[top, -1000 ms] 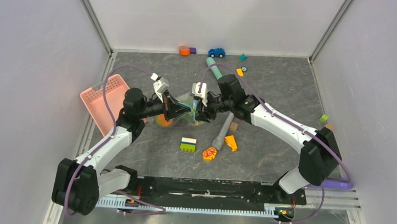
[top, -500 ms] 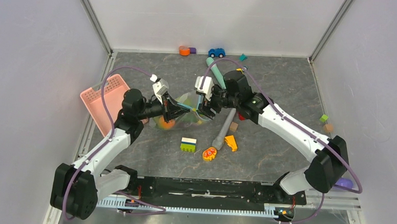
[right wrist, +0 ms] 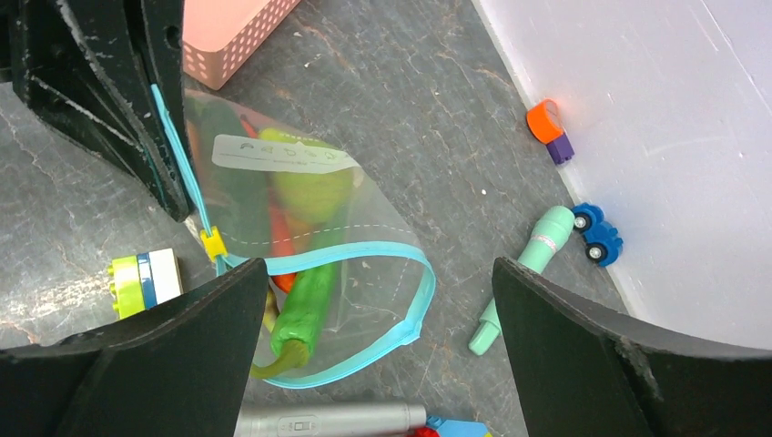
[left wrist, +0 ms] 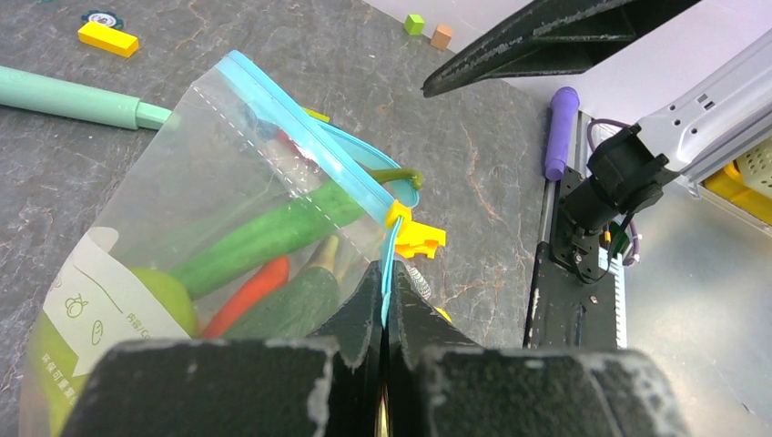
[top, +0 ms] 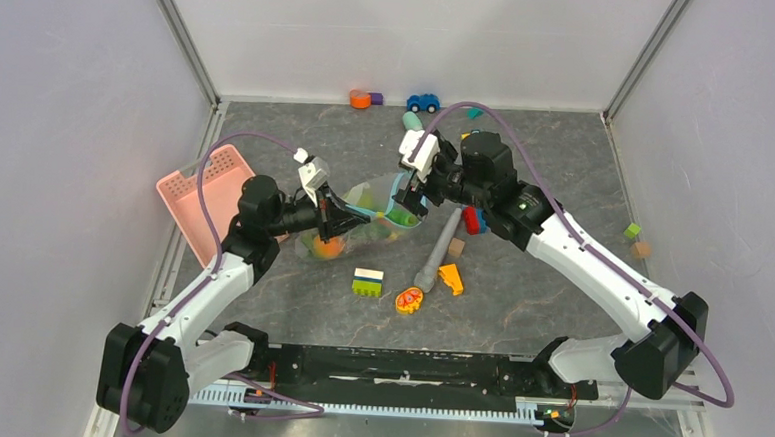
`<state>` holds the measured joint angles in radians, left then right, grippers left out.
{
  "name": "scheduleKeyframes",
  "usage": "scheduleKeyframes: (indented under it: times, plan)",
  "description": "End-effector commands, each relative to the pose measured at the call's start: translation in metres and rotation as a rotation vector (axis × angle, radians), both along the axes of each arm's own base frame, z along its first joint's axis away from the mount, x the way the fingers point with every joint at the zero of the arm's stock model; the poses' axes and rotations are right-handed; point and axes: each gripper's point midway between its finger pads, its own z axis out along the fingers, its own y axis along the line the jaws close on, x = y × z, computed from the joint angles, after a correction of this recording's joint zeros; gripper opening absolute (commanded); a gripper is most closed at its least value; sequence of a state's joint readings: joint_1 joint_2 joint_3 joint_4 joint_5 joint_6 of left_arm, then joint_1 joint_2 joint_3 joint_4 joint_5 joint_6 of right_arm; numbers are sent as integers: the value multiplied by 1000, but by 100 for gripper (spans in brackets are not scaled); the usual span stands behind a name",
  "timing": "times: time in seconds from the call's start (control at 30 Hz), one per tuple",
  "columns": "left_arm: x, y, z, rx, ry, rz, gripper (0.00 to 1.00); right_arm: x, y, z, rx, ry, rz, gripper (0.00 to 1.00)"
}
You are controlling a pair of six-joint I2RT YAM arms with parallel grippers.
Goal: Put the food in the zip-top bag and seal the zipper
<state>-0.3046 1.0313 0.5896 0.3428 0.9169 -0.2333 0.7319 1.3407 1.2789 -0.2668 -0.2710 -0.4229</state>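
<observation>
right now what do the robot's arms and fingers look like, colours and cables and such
The left arm and right arm are white tube links between bulky black joints, a purple cable looping along each. A white block sits at each wrist. The fingers are matte black wedges with scuffed, chipped edges.

Bright even light, soft shadows, near wrist-view foreground blurred

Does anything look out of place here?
Yes: a green toy vegetable sticks out through the open teal zipper of the clear plastic zip-top bag, so sealing looks blocked there.
</observation>
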Motion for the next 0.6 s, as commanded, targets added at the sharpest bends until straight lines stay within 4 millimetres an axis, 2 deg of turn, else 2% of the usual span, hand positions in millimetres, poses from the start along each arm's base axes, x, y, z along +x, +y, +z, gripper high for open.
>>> scheduleKeyframes:
  times: [0.0,0.13,0.33,0.57]
  plan:
    - [1,1,6,16,-77,2,2,8,-5,29,73,-41,-46,98]
    - [1,1,6,18,-80,4,2,6,-6,33,78,-50,-26,98]
    - [1,2,5,22,-77,4,2,-7,1,31,66,-68,74,98]
    - [2,1,5,25,-75,3,2,-32,15,23,43,-68,270,98]
